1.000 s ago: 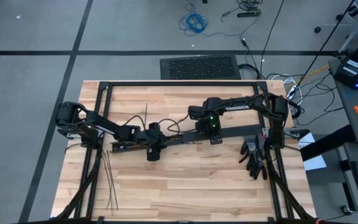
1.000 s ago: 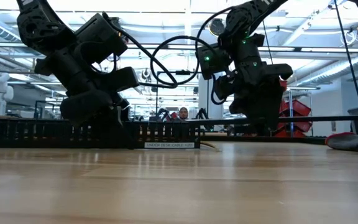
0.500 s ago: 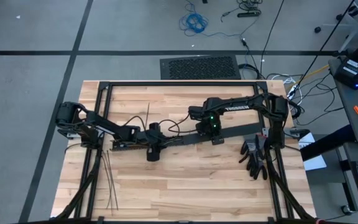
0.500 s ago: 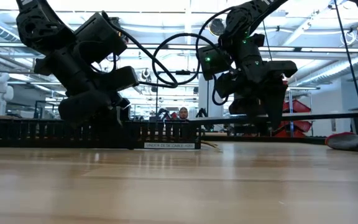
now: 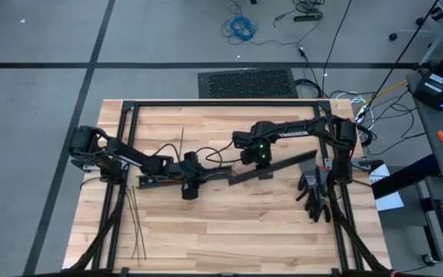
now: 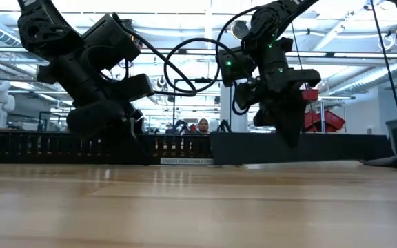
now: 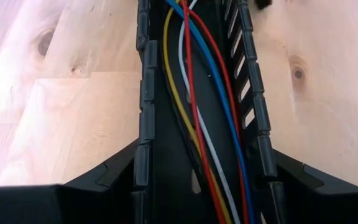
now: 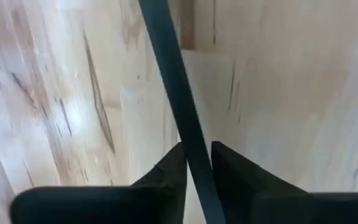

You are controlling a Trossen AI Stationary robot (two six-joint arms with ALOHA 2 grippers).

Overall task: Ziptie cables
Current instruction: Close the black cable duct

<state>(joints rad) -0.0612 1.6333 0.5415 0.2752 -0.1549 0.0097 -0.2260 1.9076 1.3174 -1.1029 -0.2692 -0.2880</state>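
Observation:
The cables (image 7: 197, 93), red, blue, yellow and white wires, lie lengthwise inside a long black slotted duct (image 5: 160, 181) on the table's left half. My left gripper (image 7: 204, 174) straddles the duct with one finger outside each wall. My right gripper (image 5: 261, 163) points down near the table's middle, shut on a long flat dark strip (image 5: 291, 163) about as long as the duct. In the low view that strip (image 6: 343, 148) shows its broad face. The zipties (image 5: 137, 223) lie loose on the wood at the near left. My left gripper holds the duct across its width, a finger against the outside of each slotted wall (image 7: 143, 168), coming slanting down along its length. The duct rests on the table. My right gripper pinches the strip's two broad faces (image 8: 191, 149) between its fingers from above, pointing down. The strip stands on its long edge, slanted across the table; whether its lower edge touches the wood I cannot tell.
A black frame (image 5: 206, 102) runs around the table. A pair of black gloves (image 5: 314, 196) lies at the right side. One more thin strip (image 5: 181, 142) lies on the far side of the duct. Bare wood fills the near half.
My right gripper has shut on the long dark strip. The strip, level and running left to right before, has tipped onto its long edge and turned about, its left end swinging toward the near edge.

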